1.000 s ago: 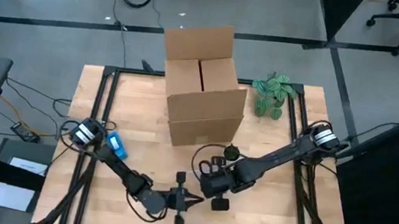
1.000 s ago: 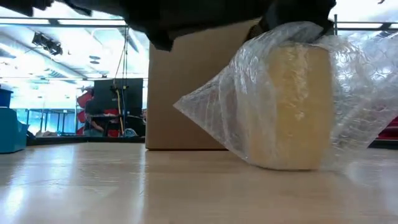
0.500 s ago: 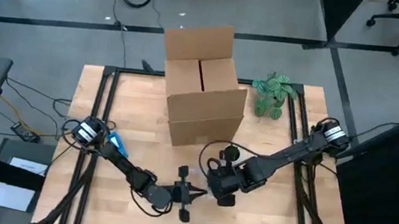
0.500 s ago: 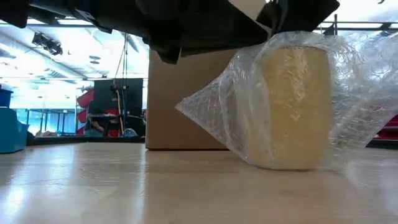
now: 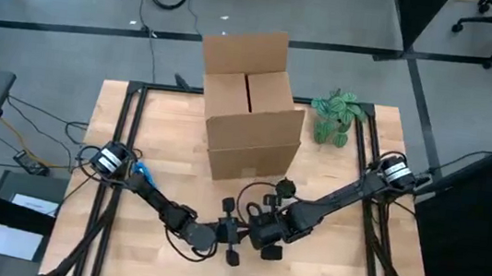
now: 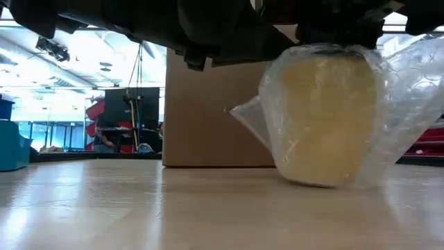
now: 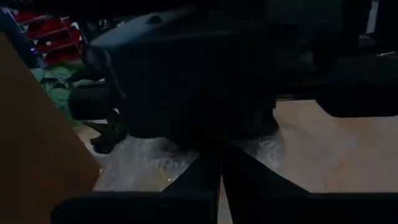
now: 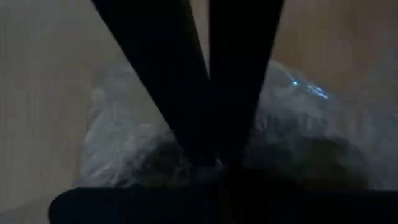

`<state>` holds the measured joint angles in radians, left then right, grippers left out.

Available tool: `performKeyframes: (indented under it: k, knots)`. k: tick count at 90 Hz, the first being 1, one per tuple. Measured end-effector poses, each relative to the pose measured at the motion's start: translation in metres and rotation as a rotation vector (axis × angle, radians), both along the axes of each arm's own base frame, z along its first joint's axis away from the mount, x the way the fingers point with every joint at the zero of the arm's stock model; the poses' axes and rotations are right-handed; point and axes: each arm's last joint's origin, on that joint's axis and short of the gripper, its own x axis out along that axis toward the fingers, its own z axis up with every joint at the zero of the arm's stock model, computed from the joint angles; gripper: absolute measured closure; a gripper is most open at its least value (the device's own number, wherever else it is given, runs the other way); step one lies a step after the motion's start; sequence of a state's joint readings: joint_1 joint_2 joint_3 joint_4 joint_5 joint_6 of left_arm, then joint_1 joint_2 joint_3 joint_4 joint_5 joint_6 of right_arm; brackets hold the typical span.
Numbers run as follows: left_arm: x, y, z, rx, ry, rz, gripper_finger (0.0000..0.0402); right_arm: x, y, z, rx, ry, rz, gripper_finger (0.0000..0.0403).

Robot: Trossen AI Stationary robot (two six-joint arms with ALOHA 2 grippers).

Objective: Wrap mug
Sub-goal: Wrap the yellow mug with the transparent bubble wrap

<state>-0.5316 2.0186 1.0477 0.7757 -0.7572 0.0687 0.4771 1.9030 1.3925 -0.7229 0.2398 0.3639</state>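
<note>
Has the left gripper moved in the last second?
Yes. In the high view the left gripper has slid rightward along the table's front, ending closer to the cardboard box and right beside the right gripper.

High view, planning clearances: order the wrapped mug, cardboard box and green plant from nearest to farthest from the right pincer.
1. The wrapped mug, directly under the right pincer near the table's front edge.
2. The cardboard box, behind it at the table's middle back.
3. The green plant, at the back right corner.

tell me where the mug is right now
In the low view the bubble-wrapped mug sits on the table at right, before the cardboard box, under both arms' tools.
</note>
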Motion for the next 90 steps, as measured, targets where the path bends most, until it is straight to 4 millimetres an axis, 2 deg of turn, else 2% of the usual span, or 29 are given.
performKeyframes:
  k: [9, 28, 41, 51, 68, 90]
  knots:
    - [0.000, 0.000, 0.001, 0.010, 0.001, 0.009, 0.0402, -0.005, 0.000, 0.011, 0.011, -0.014, 0.005, 0.0402]
    - [-0.001, 0.001, 0.001, 0.012, 0.004, 0.019, 0.0402, -0.021, -0.008, 0.048, 0.038, -0.083, -0.005, 0.0402]
    - [-0.001, 0.001, 0.001, 0.014, 0.007, 0.019, 0.0402, -0.036, -0.018, 0.064, -0.009, -0.065, -0.085, 0.0403]
    - [-0.001, 0.001, 0.001, 0.013, 0.006, 0.018, 0.0402, -0.043, -0.022, 0.061, -0.042, 0.004, -0.140, 0.0403]
    - [-0.001, 0.001, 0.001, 0.012, 0.005, 0.018, 0.0402, -0.031, -0.014, 0.047, -0.001, -0.009, -0.121, 0.0403]
    - [-0.001, 0.001, 0.001, 0.008, 0.006, 0.016, 0.0402, -0.004, -0.006, -0.001, 0.044, 0.072, -0.069, 0.0403]
